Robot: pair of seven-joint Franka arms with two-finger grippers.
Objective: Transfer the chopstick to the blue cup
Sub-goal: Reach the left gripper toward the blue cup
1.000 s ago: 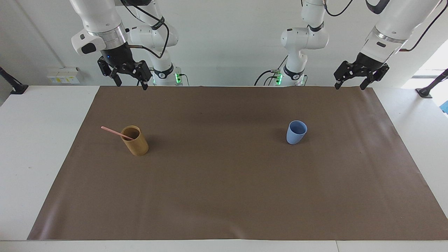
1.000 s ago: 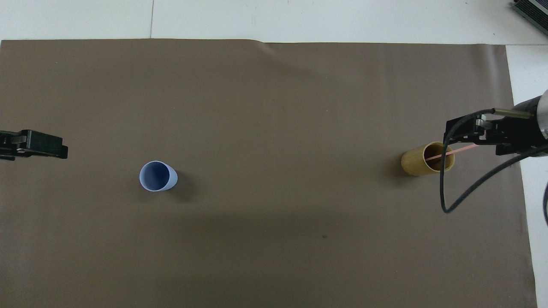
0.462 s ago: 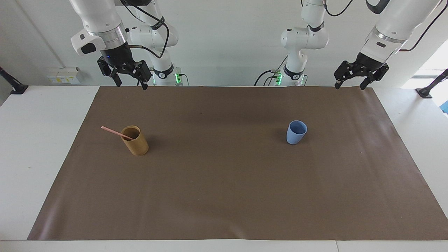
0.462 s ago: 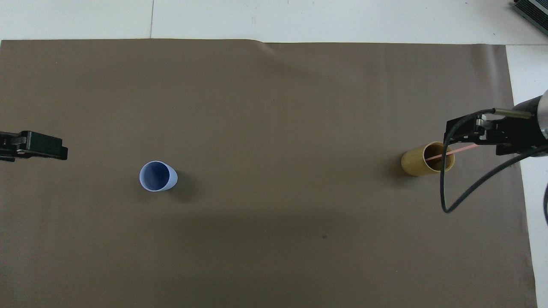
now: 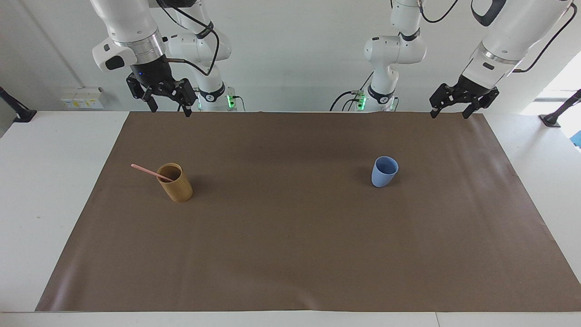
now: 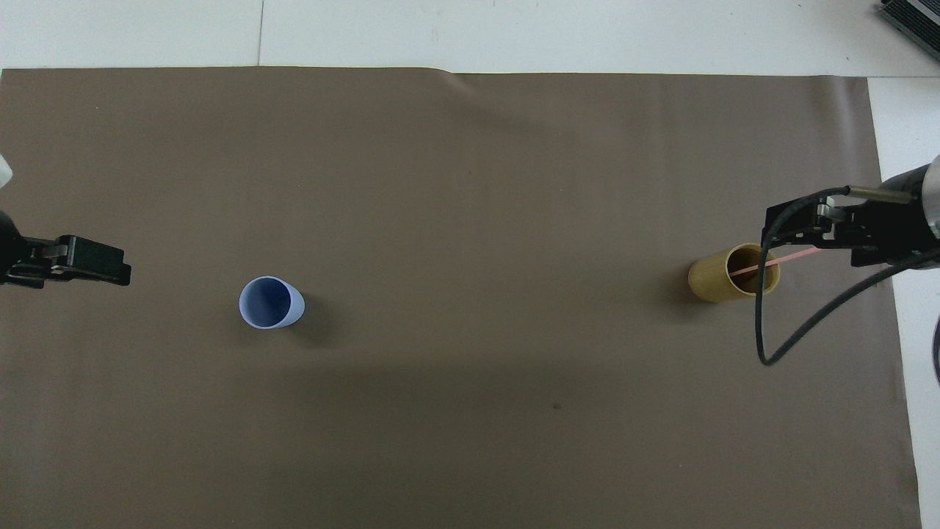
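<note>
A: Facing view — what's new?
B: The left gripper (image 5: 447,110) has shifted slightly toward the blue cup (image 5: 385,171); the right gripper (image 5: 169,105) hasn't moved. Both jaws released, empty. Nothing is grasped yet.
A: Overhead view?
B: One chopstick (image 6: 764,264) leans in the tan cup (image 6: 733,274), at the right arm's end of the desk (image 6: 514,44). Two cups, one stick.

White arms (image 5: 131,22), black pincers (image 5: 167,109).
</note>
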